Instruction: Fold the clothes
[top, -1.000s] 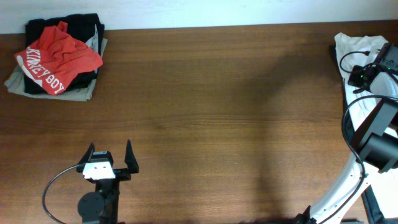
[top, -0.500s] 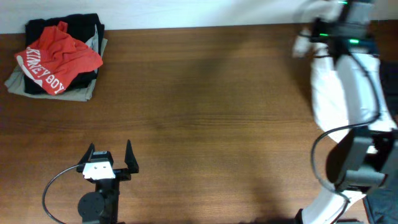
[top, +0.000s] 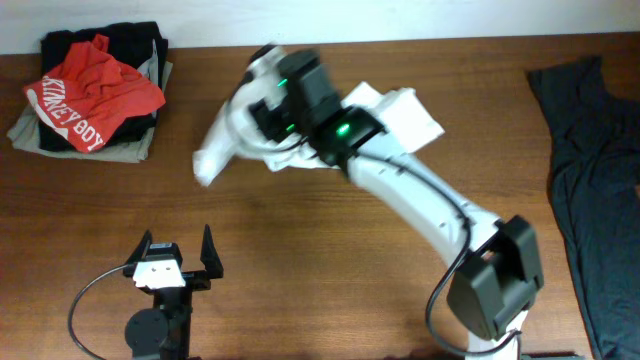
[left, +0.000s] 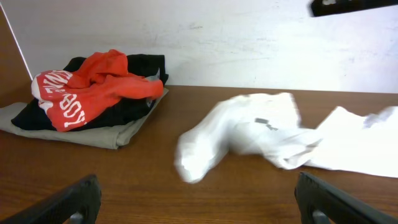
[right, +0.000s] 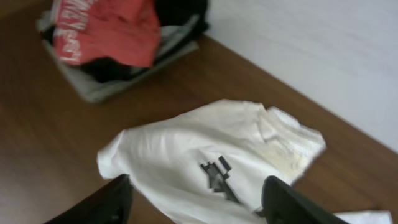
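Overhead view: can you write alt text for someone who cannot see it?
The right arm stretches across the table above a blurred white garment. A clothes pile topped by a red shirt sits far left, a dark garment lies at the right edge, and the left claw sits open in front.

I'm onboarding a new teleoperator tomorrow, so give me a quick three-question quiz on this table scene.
1. True or false: the red shirt lies on top of the folded pile.
2. The left gripper is: A open and empty, B shut on cloth, C out of view.
3. What colour is the garment at the end of the right arm?
Key: 1 true; 2 A; 3 white.
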